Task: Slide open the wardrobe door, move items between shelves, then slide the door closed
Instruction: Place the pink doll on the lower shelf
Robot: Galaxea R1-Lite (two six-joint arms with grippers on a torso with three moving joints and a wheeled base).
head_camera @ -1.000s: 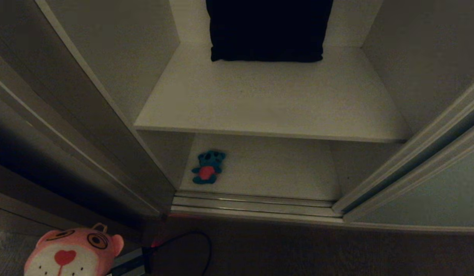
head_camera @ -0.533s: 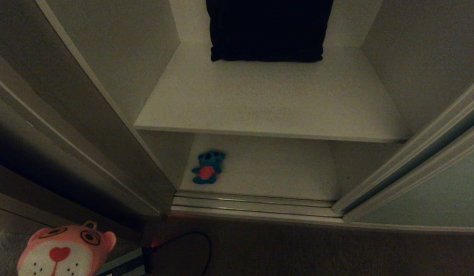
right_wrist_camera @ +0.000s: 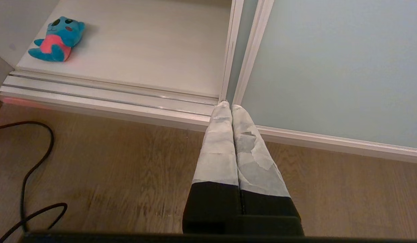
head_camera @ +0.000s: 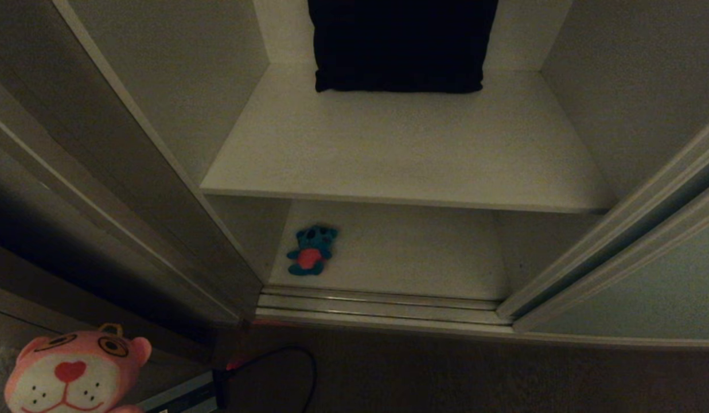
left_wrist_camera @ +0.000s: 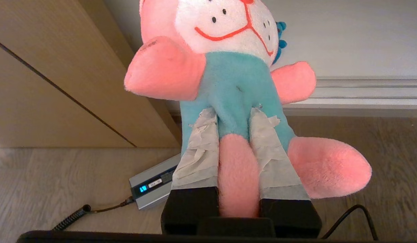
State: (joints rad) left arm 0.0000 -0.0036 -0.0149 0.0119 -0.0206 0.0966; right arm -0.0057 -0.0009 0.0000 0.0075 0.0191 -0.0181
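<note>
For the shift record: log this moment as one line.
door: open | left gripper: shut on pink plush, outside wardrobe | right gripper: shut, empty | blue plush: lower shelf

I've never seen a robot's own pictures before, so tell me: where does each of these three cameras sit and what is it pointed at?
Head view: from the robot's head, looking down into the open wardrobe at the upper shelf, the dark cushion and the blue toy; no arm shows, only the pink toy.
Left wrist view: behind the left pincer, shut on the pink toy.
Right wrist view: behind the right pincer, shut and empty, facing the sliding door.
Shared: head and right wrist views both show the blue toy on the lower shelf.
</note>
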